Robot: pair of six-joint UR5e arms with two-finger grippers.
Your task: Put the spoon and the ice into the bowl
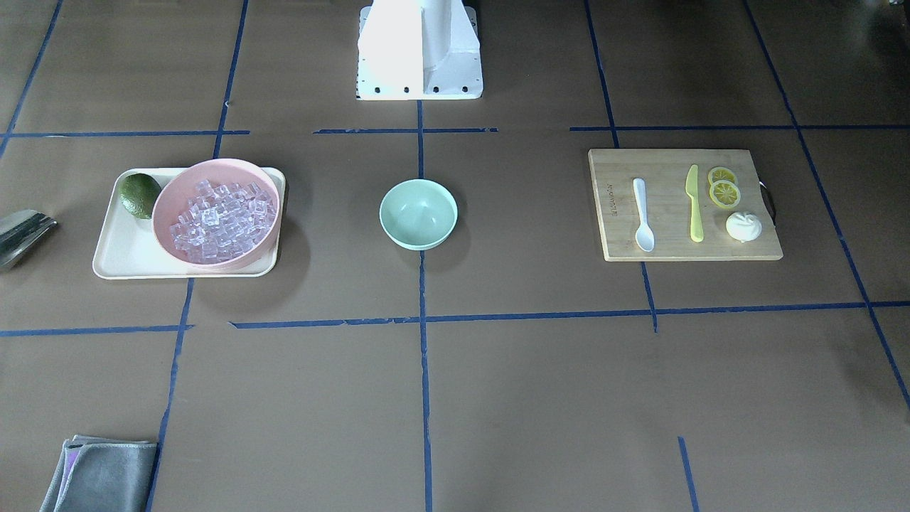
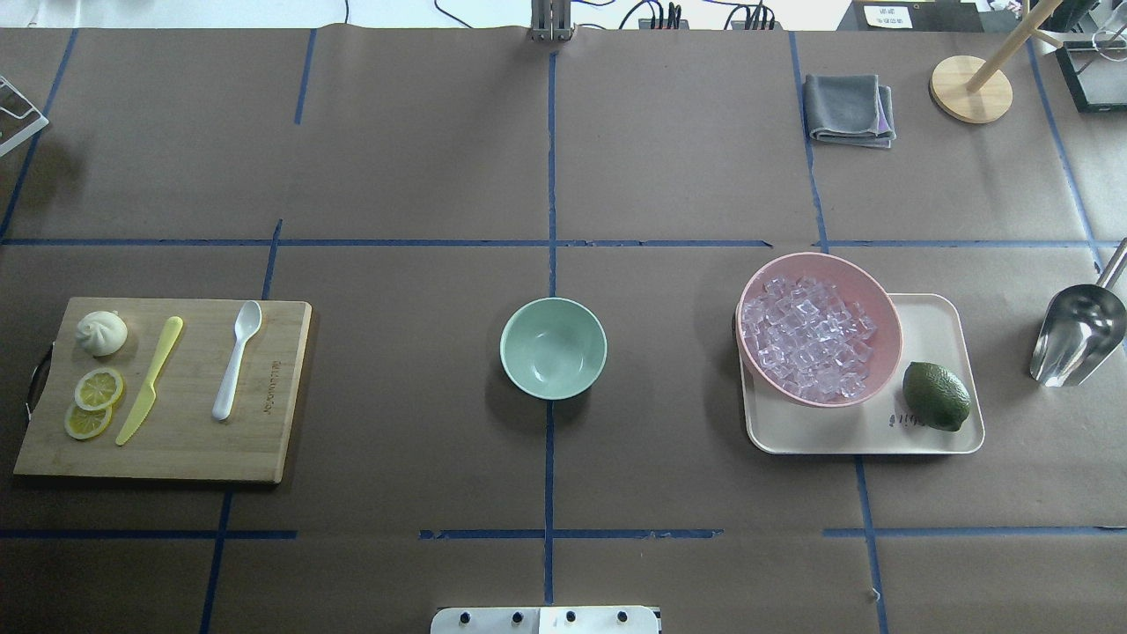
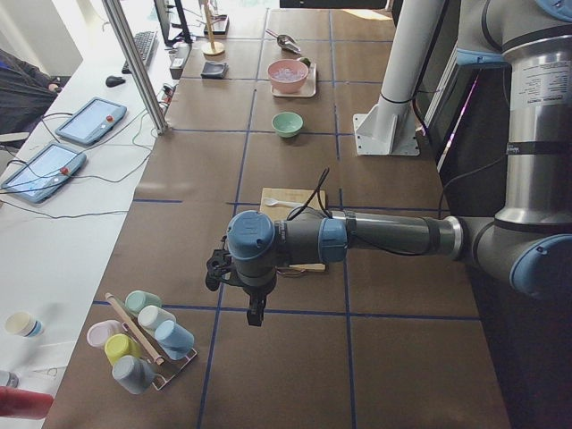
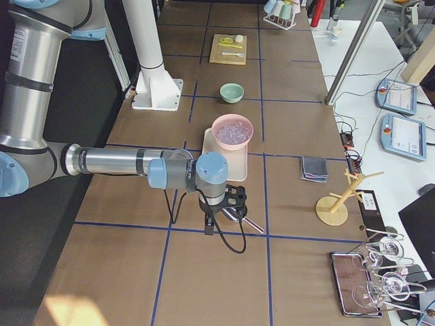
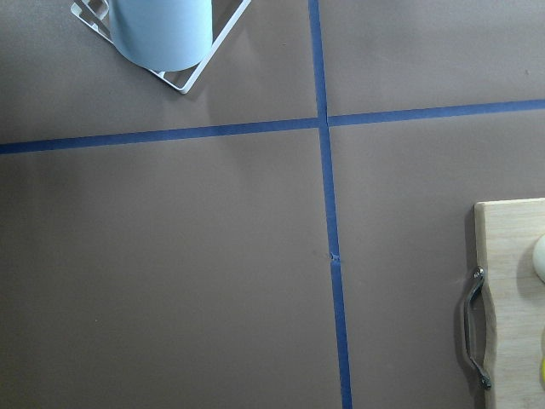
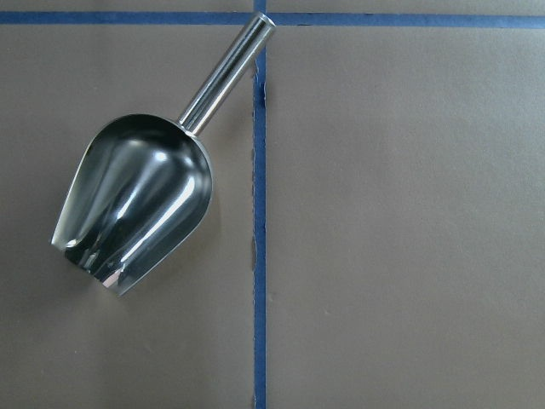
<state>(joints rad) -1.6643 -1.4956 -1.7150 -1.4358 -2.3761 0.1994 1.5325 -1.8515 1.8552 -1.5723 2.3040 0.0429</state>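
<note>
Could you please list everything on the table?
spoon: one, white, cutting board
ice: many, clear, in pink bowl
bowl: one, mint, centre
pink bowl: one, pink, tray
tray: one, cream, robot's right
lime: one, green, tray
cutting board: one, wooden, robot's left
knife: one, yellow-green, board
lemon slices: two, yellow, board
bun: one, white, board
scoop: one, steel, beside tray
cloth: one, grey, far right
cups: several, pastel, racked, left end
left claw: one, dark, near cups
right claw: one, dark, over scoop

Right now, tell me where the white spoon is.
In the overhead view the spoon lies on the wooden cutting board at the robot's left, just right of the yellow-green knife.
</note>
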